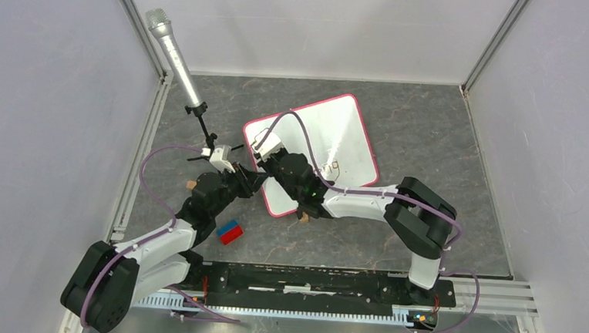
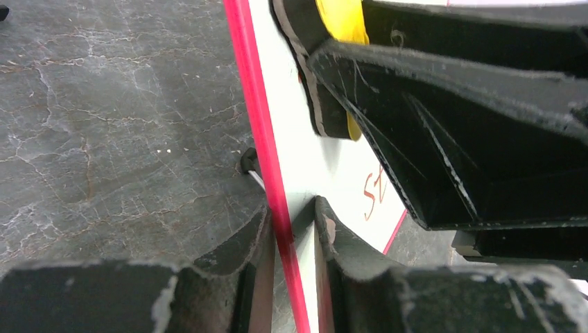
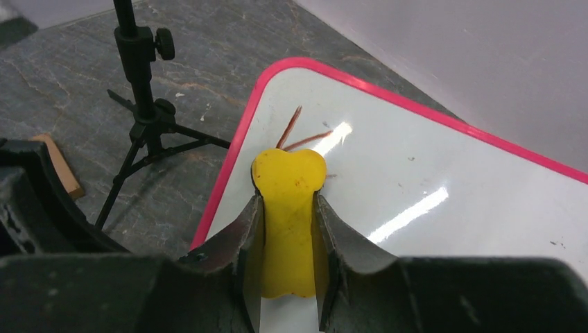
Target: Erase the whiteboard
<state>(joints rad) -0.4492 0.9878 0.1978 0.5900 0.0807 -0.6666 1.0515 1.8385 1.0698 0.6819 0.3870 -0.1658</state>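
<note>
Two-armed step: clamped the pink edge of the whiteboard nearest the microphone stand between the closed fingers of the left gripper; pinched a yellow eraser in the right gripper, just right of the stand. Seemingly called for flat eraser contact, firm overlapping strokes over the red marks, steady bracing against sliding. Board was tilted up off the table, right of the stand, long axis running away from it, far end angled slightly rearward.

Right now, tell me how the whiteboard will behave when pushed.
Likely stiff: the whiteboard looks flat and framed. Its glossy face probably lets the yellow eraser glide. It might slide when wiped, though the left tool pinching its frame should steady it.
</note>
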